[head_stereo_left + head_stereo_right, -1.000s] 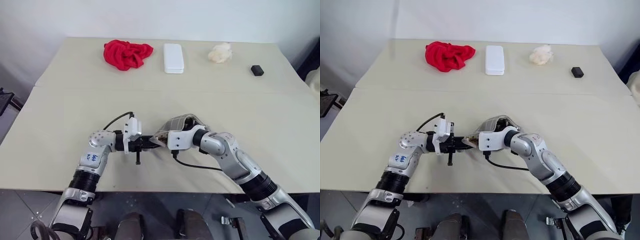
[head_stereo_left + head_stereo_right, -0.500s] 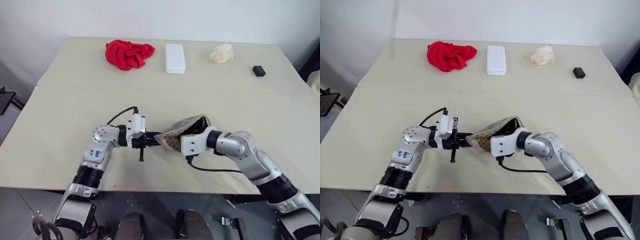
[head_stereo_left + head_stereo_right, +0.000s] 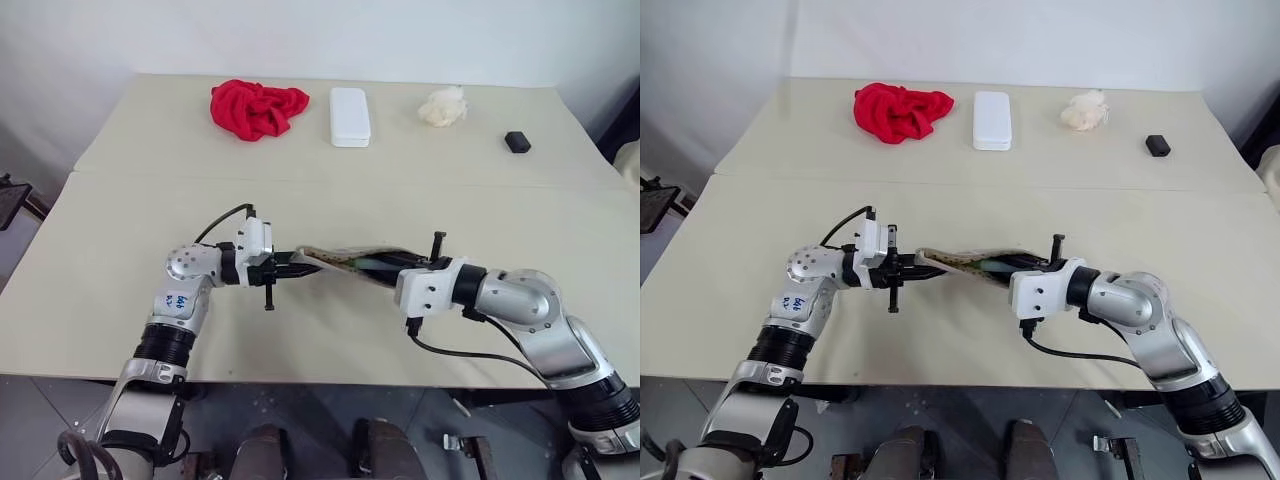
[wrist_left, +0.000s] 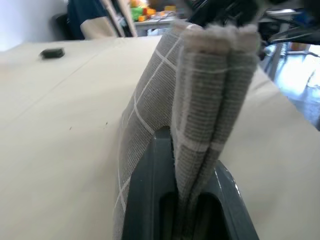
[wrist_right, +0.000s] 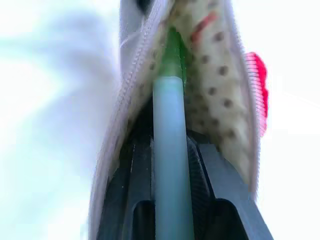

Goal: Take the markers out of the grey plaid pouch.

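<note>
The grey plaid pouch [image 3: 335,258] hangs stretched just above the table's near half, between my two grippers. My left gripper [image 3: 298,263] is shut on the pouch's left end; grey fabric [image 4: 200,100] is pinched between its fingers [image 4: 150,200]. My right gripper [image 3: 397,270] is shut on a light green marker [image 5: 170,150], whose far end still lies inside the pouch's open mouth against the beige dotted lining [image 5: 220,90]. A red streak [image 5: 204,24] shows deeper inside; I cannot tell what it is.
Along the table's far edge lie a red cloth [image 3: 257,107], a white rectangular case [image 3: 349,116], a crumpled white lump [image 3: 441,105] and a small black block [image 3: 516,141]. A seam runs across the tabletop [image 3: 120,260].
My right gripper has drawn back to the right with the green marker. The pouch, bunched up before, is now pulled out long and flat. My left gripper has shifted a little to the left.
</note>
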Controlling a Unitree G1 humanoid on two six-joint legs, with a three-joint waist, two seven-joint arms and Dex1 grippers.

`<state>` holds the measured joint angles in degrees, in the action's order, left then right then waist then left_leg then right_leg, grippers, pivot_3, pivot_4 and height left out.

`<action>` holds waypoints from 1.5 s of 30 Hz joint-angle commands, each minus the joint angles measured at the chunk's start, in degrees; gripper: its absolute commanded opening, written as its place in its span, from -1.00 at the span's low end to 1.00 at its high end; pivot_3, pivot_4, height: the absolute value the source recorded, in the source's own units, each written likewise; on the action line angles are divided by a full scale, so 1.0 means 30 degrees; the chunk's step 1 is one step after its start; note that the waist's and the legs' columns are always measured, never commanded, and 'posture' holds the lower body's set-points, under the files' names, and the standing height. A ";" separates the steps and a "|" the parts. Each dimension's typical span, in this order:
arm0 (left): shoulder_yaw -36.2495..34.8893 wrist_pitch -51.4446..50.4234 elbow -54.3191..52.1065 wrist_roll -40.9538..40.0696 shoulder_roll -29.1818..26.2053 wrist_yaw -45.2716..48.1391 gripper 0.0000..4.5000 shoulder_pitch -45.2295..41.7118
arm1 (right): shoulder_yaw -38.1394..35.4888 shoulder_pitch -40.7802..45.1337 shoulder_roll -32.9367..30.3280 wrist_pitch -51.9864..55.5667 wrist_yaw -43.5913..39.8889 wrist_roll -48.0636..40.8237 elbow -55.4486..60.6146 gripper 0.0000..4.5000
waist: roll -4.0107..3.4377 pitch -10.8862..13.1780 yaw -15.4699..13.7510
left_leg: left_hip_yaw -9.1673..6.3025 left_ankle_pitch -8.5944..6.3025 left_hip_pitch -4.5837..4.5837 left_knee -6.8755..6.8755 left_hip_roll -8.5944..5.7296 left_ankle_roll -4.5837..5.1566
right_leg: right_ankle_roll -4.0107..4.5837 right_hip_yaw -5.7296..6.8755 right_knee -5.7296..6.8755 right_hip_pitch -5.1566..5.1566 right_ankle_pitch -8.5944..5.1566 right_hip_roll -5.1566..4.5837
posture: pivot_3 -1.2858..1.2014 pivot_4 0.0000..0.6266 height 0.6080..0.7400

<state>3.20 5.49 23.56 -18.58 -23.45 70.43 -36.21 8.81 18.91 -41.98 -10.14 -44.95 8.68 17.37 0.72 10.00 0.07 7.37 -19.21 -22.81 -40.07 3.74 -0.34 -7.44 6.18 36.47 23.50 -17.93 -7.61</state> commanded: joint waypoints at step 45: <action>0.0003 0.4811 0.1190 -0.0260 0.0963 0.3009 -1.00 0.0596 | -1.7135 -0.9507 -0.3900 1.2479 -0.1366 -1.5120 0.3065 0.78 | -0.0024 -0.0015 -0.0400 | 0.0065 -0.0009 0.0158 0.0017 -0.0010 0.0020 | 0.0006 -0.0103 -0.0055 -0.0081 0.0010 0.0004 | 0.03 -0.52 1.00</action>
<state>3.38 18.15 26.50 -19.71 -20.68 79.72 -34.72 -40.78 -12.36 -51.74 24.77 -47.96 -30.66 22.23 0.65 9.95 -1.13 7.53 -19.24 -22.30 -40.01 3.72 -0.28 -7.41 5.87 36.34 23.25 -17.90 -7.57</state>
